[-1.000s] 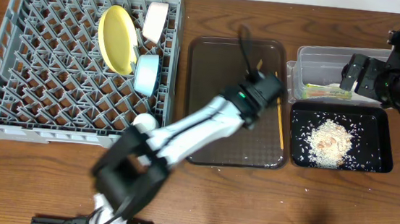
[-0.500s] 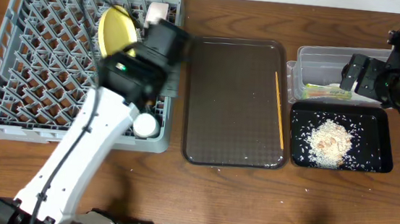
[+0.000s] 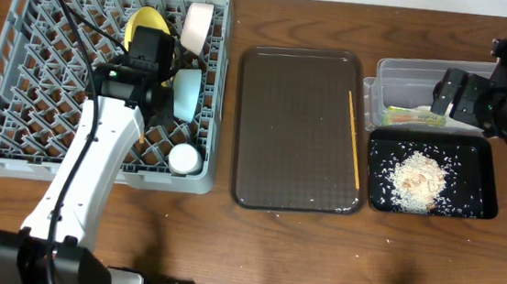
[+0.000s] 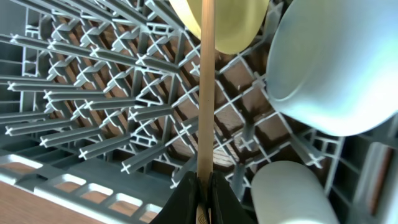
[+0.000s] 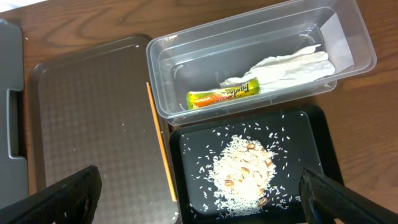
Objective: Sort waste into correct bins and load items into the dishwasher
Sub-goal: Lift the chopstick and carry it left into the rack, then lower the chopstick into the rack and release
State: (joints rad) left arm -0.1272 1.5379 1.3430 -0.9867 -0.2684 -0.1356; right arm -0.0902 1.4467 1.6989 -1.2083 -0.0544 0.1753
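Observation:
My left gripper point(image 4: 203, 186) is shut on a wooden chopstick point(image 4: 206, 93) and holds it low over the front middle of the grey dish rack point(image 3: 14, 144); in the overhead view the gripper point(image 3: 143, 123) is in view at the end of the arm. The rack holds the yellow plate point(image 3: 140, 22), white bowl point(image 3: 196, 25), light blue bowl point(image 3: 186, 95) and white cup point(image 3: 185, 159). A second chopstick point(image 3: 354, 137) lies on the brown tray. The wrapper point(image 5: 224, 96) and napkin point(image 5: 286, 65) lie in the clear tub point(image 3: 397, 74). Rice point(image 5: 242, 168) lies in the black tray point(image 3: 482, 180). My right gripper point(image 5: 205, 205) is open and empty, high above the bins.
The dark brown serving tray point(image 3: 292, 118) lies between the rack and the bins. Loose rice grains lie in the black tray. The right arm point(image 3: 506, 91) hovers at the far right edge.
My left arm has swung from the brown tray's right side over to the rack, carrying one chopstick. The right arm has not moved.

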